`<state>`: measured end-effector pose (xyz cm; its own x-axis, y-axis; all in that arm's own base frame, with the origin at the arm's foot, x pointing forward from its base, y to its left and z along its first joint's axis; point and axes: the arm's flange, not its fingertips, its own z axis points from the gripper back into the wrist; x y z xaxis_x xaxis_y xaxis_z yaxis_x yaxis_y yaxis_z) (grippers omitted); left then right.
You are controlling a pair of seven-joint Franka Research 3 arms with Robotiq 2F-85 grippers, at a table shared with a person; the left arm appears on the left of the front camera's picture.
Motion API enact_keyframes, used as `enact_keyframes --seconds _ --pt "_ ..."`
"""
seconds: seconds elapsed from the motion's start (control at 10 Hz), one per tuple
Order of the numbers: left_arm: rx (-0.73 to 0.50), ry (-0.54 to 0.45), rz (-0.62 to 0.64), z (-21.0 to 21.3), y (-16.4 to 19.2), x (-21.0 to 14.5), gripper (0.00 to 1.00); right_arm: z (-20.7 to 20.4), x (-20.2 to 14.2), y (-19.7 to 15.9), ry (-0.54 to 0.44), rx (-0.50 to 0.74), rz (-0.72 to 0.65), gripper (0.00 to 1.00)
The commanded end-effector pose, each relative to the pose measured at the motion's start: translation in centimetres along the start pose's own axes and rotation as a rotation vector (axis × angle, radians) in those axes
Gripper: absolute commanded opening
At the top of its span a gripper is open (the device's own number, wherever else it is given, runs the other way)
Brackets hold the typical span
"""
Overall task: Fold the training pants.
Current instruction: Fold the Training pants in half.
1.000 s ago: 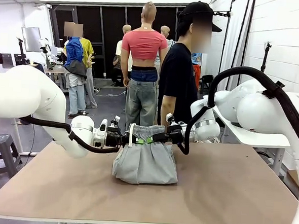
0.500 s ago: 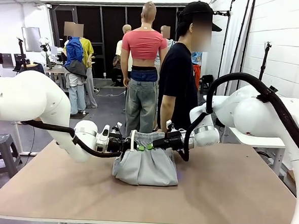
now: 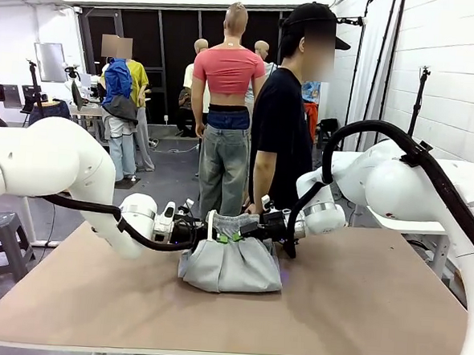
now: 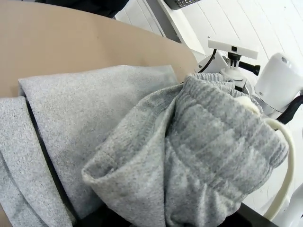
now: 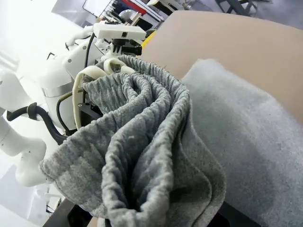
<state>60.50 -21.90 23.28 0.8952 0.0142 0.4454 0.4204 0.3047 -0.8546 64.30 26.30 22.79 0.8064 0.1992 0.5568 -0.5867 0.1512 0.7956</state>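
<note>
At centre frame the training pants [image 3: 232,262] are pinched by the waistband: left gripper [image 3: 202,232] and right gripper [image 3: 247,229] clamped at opposite ends, band bunched between, folded bulk resting below on the table [image 3: 358,302].

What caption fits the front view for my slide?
Both arms lower the training pants by the waistband onto the table, a person behind.
</note>
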Motion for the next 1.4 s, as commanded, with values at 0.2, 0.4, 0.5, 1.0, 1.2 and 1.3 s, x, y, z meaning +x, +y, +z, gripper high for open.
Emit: enact_keyframes --seconds 0.2,0.4,0.5,1.0,1.2,1.3 --pt "0.012 0.009 0.011 0.5 0.7 1.4 0.00 0.9 0.5 -0.7 0.002 -0.038 -0.044 0.00" --pt "0.022 0.001 0.028 0.8 0.8 1.5 0.33 1.1 0.4 -0.5 0.024 -0.055 -0.082 0.39" --pt "0.028 -0.006 0.028 1.2 0.6 1.5 0.53 1.5 0.4 -0.3 0.025 -0.066 -0.088 0.59" --pt "0.064 -0.099 0.014 6.5 -0.3 2.4 1.00 7.2 1.0 1.1 0.045 -0.215 -0.094 1.00" --pt "0.077 -0.152 -0.011 9.8 -1.6 2.0 1.00 11.1 1.2 3.0 0.026 -0.320 -0.060 1.00" --pt "0.092 -0.174 -0.028 11.1 -2.4 1.8 1.00 12.9 1.2 4.5 -0.008 -0.356 -0.029 1.00"
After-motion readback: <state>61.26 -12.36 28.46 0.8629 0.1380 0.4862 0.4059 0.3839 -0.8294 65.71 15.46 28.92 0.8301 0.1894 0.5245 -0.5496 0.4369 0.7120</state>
